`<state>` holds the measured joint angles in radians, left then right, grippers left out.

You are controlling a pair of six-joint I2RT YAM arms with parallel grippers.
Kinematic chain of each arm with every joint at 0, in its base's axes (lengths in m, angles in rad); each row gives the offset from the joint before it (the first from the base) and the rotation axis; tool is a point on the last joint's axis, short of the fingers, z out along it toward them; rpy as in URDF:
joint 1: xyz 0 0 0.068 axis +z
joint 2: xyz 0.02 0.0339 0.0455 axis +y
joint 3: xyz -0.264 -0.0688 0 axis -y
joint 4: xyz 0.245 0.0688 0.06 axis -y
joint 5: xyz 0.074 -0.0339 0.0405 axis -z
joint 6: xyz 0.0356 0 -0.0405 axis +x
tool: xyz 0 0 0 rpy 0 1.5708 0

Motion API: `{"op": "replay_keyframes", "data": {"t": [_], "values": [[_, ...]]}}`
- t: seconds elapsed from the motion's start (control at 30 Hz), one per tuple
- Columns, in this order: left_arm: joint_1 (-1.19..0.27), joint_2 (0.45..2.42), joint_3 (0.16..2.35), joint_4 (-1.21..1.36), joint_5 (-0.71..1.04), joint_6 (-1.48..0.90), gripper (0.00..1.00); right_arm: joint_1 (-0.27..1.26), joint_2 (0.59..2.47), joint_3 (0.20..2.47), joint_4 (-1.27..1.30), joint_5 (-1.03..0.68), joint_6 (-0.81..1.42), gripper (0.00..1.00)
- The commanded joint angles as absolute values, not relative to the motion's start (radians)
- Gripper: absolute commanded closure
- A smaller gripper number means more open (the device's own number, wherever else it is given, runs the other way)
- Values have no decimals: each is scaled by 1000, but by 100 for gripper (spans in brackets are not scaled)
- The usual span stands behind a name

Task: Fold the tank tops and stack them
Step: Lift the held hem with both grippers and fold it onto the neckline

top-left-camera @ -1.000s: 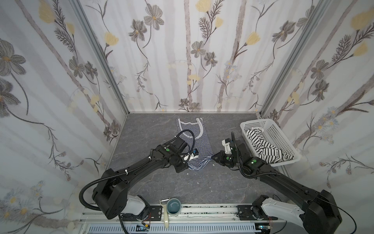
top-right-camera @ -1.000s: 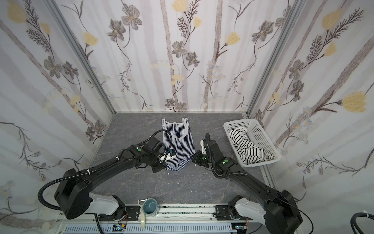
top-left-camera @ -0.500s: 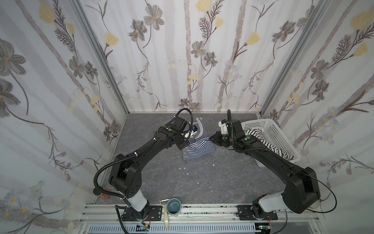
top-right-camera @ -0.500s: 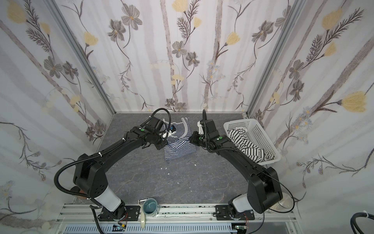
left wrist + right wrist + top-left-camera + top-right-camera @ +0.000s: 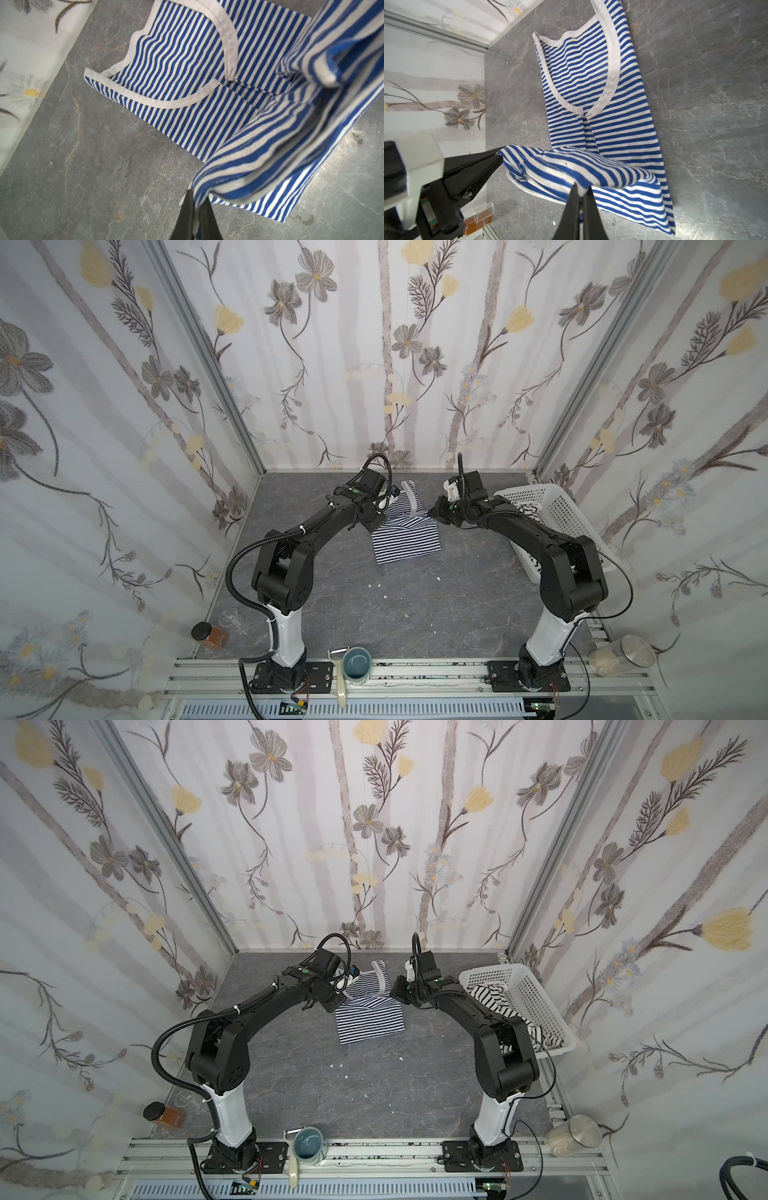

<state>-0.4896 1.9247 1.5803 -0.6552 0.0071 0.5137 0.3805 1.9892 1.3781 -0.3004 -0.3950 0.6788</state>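
The navy-and-white striped tank top lies on the grey table, its lower half doubled back over the upper half. My left gripper is shut on one hem corner, held just above the cloth. My right gripper is shut on the other hem corner. The hem sags between them above the white-trimmed straps. The tip of the left gripper shows in the right wrist view. The second tank top, white with black stripes, lies crumpled in the basket, partly behind my right arm.
A white perforated basket stands at the right, against the wall. Near the front rail are a spice jar, a blue mug with a peeler, and a glass jar. Small white crumbs dot the table.
Both grippers have carried the navy top's hem from the near side toward the back wall, doubling the lower half over the upper half. Both stayed shut.
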Motion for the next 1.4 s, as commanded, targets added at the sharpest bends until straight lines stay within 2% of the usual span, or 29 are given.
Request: {"op": "replay_keyframes", "data": {"t": [0.0, 0.4, 0.63, 0.9, 0.93, 1.07, 1.13, 1.37], "values": [[-481, 1955, 1602, -664, -16, 508, 94, 373, 2047, 1410, -237, -426, 667, 100], [-448, 2067, 1667, -663, -1, 511, 91, 358, 2196, 1493, -213, -479, 677, 100], [-425, 2123, 1704, -657, 18, 505, 80, 353, 2228, 1517, -201, -484, 690, 100], [-417, 2164, 1761, -655, 9, 494, 77, 337, 2247, 1550, -202, -494, 698, 100], [-416, 2165, 1771, -654, 6, 490, 76, 336, 2247, 1552, -201, -495, 699, 99], [-403, 2155, 1810, -652, 3, 465, 71, 333, 2235, 1551, -201, -499, 700, 74], [-395, 2134, 1813, -647, 14, 454, 67, 333, 2218, 1539, -201, -491, 698, 68], [-391, 2042, 1731, -640, 96, 436, 63, 346, 2129, 1409, -144, -466, 712, 67]]}}
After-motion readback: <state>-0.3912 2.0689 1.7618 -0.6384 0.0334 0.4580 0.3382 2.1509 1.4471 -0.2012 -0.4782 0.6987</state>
